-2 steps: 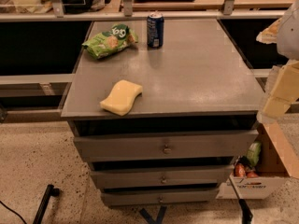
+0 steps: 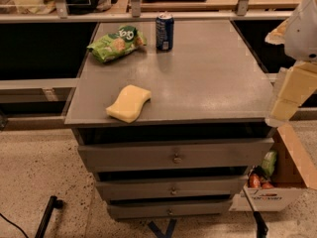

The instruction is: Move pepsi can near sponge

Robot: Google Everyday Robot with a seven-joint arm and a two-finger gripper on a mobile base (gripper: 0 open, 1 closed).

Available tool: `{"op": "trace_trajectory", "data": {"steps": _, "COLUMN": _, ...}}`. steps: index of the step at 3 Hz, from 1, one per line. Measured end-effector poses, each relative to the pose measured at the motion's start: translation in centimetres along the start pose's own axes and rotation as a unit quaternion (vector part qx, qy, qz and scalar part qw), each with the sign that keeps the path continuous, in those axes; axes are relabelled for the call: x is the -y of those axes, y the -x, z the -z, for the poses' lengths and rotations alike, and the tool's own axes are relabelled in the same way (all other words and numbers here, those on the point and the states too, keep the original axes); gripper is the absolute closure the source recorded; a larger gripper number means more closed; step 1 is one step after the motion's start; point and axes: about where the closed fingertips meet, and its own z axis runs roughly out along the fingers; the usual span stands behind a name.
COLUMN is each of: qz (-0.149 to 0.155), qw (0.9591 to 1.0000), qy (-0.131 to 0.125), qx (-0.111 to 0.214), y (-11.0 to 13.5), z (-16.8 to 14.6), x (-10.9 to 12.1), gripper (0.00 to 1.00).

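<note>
The pepsi can (image 2: 164,31), dark blue with a silver top, stands upright at the back middle of the grey cabinet top (image 2: 213,83). The sponge (image 2: 129,103), pale yellow and wavy-edged, lies flat near the front left edge. The can and sponge are well apart. My gripper (image 2: 291,90) hangs at the right edge of the view, beside the cabinet's front right corner, far from the can and holding nothing that I can see.
A green snack bag (image 2: 116,43) lies at the back left, just left of the can. The cabinet has three drawers (image 2: 174,156). A cardboard box (image 2: 282,182) with items stands on the floor at right. Shelving runs behind.
The cabinet has not shifted in the view. The can, sponge and bag have not moved on the top.
</note>
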Motion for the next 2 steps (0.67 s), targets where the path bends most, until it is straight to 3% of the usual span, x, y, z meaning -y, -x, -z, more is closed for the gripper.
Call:
{"op": "trace_trajectory", "data": {"steps": 1, "qz": -0.002, "qw": 0.9999, "qy": -0.012, "qx": 0.007, "y": 0.5, "z": -2.0, "x": 3.8, "gripper": 0.00}}
{"op": "trace_trajectory", "data": {"steps": 2, "qz": -0.013, "qw": 0.9984, "qy": -0.031, "qx": 0.045, "y": 1.8, "z": -4.4, "x": 8.5, "gripper": 0.00}}
